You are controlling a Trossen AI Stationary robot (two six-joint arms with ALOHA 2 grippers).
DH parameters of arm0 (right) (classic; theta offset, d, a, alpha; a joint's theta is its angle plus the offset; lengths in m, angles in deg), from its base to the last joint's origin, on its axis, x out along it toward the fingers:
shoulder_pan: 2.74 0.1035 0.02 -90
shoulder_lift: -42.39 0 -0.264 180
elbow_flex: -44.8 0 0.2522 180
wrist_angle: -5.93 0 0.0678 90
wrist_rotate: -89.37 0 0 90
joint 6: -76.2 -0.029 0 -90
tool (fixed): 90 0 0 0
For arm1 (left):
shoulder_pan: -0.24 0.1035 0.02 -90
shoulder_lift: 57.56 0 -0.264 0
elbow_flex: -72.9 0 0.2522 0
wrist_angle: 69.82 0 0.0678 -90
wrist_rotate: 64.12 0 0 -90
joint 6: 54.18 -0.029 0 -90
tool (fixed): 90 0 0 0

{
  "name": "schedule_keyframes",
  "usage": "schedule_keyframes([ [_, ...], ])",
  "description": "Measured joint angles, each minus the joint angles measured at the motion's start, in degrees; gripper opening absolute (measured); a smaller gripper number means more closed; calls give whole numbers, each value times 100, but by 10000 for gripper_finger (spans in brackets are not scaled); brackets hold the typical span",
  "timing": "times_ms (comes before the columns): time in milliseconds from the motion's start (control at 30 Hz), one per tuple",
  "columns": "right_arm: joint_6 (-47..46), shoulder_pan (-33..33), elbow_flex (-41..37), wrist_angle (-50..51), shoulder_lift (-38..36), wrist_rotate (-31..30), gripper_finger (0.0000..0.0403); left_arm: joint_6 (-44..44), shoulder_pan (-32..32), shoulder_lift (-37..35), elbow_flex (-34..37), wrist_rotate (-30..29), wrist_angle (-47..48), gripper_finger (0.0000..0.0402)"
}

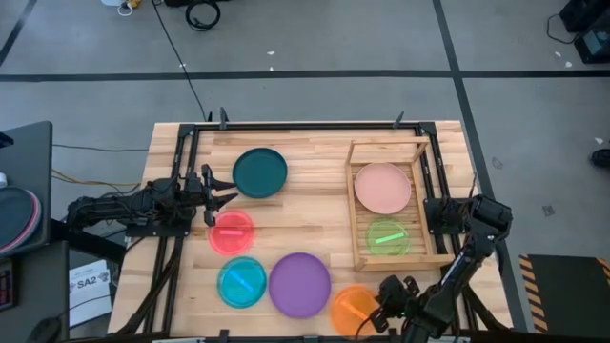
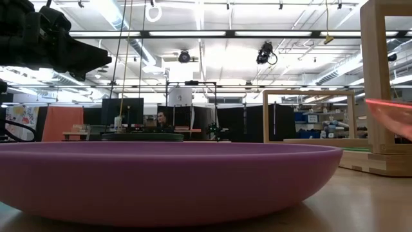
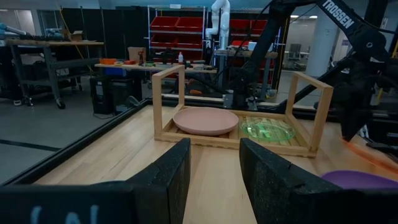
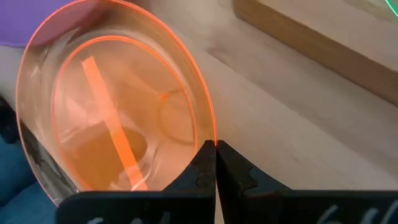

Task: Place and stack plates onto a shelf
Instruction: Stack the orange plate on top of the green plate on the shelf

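Note:
The shelf [image 1: 355,205] stands at the table's right and carries a pale pink plate [image 1: 383,188] and a green plate [image 1: 388,237] on its slats. A dark teal plate [image 1: 259,173], a red-pink plate [image 1: 232,232], a cyan plate [image 1: 241,282] and a purple plate [image 1: 299,284] lie flat on the table. At the near edge my right gripper [image 1: 379,307] is shut on the orange plate [image 1: 351,310]. My left gripper [image 1: 221,197] hovers open and level between the teal and red-pink plates, touching nothing. My right gripper pinches the orange plate's rim [image 4: 210,134] between its two fingertips, on the side toward the table's right. The fingers slant down at it from the right. The plate is tilted with the held side raised [image 2: 394,116]; whether its opposite edge rests on the table I cannot tell.
The shelf's upright corner posts [image 3: 323,109] and rails rise around the two plates. The purple plate [image 2: 167,174] lies close beside the orange one. A black frame runs along the table's edges [image 1: 315,125]. Bare wood shows between the plates and the shelf [image 1: 324,224].

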Motion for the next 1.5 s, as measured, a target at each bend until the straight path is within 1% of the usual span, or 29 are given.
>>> schedule_keyframes([
  [200, 243, -105, 0, -167, -123, -348, 5, 0, 2, -1, 0, 1, -1, 144],
  [467, 1066, -367, 4, -165, -789, -467, 5, 0, 0, -2, 0, 1, -2, 144],
  [667, 1889, -690, 4, -217, -1507, -426, 5, 1, 2, -1, 0, 0, -2, 144],
  [900, 2906, -1061, 4, -255, -2576, -418, 5, 0, 0, -2, 0, 1, 0, 144],
  [1133, 3805, -1413, 4, -169, -3536, -196, 5, 0, 2, -1, 2, 1, -1, 144],
  [1333, 4611, -1734, 4, 443, -4241, -133, 5, 0, 0, -2, 2, 1, 0, 144],
  [1500, 4726, -2034, 4, 1623, -4753, 47, 5, 2, 2, 0, 2, -1, 0, 144],
])
